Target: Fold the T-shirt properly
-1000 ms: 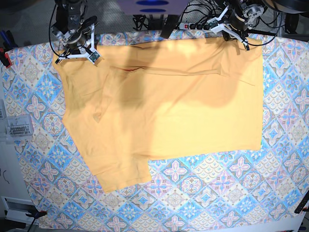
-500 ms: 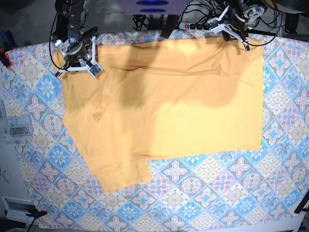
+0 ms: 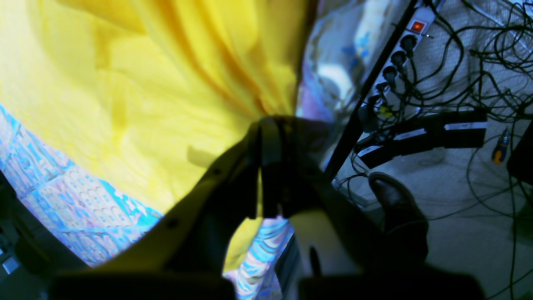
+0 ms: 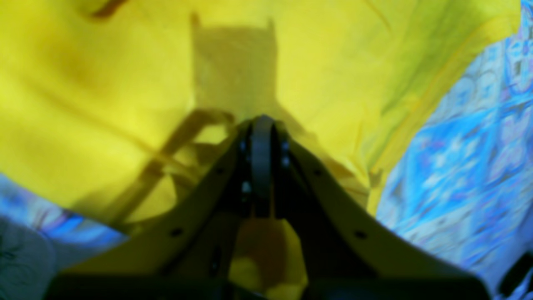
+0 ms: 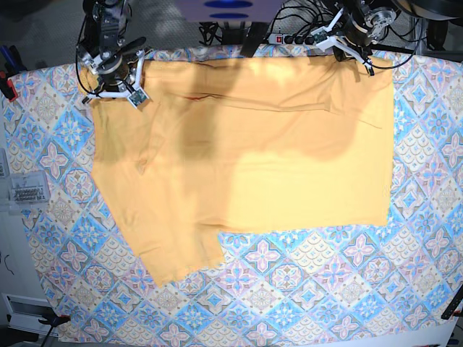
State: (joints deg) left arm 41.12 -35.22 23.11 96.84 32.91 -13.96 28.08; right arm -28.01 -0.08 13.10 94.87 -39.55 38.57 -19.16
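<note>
The yellow-orange T-shirt (image 5: pixel 275 144) lies spread on the patterned tablecloth (image 5: pixel 325 289), with a narrower part reaching toward the front left. My right gripper (image 5: pixel 113 76) is at the shirt's far left corner. In the right wrist view it (image 4: pixel 262 123) is shut with yellow cloth (image 4: pixel 104 83) under and around it. My left gripper (image 5: pixel 352 52) is at the shirt's far right edge. In the left wrist view it (image 3: pixel 266 125) is shut, and folds of the shirt (image 3: pixel 125 83) gather into its tip. The neckline trim shows as a thin dark line (image 5: pixel 194 95).
A power strip (image 5: pixel 289 37) with cables lies behind the table's far edge, also in the left wrist view (image 3: pixel 399 54), near a dark shoe (image 3: pixel 397 204). A clear box (image 5: pixel 25 191) sits off the table's left. A red clamp (image 5: pixel 9 87) grips the left edge.
My right gripper dipped toward the front, then moved back to the far edge, and the shirt's far left corner shifted with it. The left arm has stayed put.
</note>
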